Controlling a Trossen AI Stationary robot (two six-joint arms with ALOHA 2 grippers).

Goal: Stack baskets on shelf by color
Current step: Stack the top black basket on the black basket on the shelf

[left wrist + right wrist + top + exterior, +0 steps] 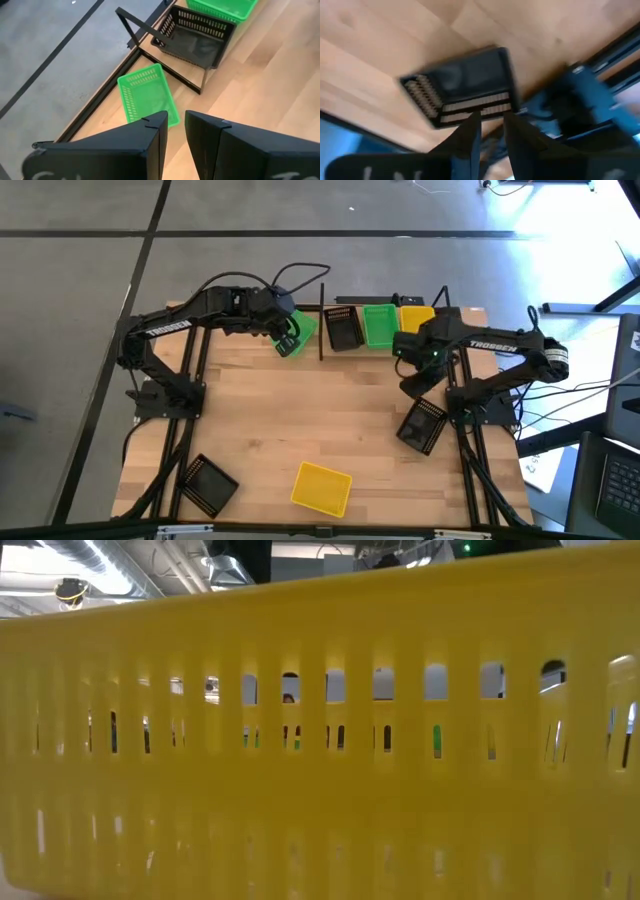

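Fingers of your left gripper [174, 131] stood narrowly parted, empty, above the green basket [146, 94] beside the shelf [322, 330]; light, stiff, perforated plastic, so you'd best pinch one rim wall.

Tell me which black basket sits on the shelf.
The black basket at the shelf's left end, beside the green basket. The other two blacks lie on the table: one near the front-left corner, one by the right arm's base.
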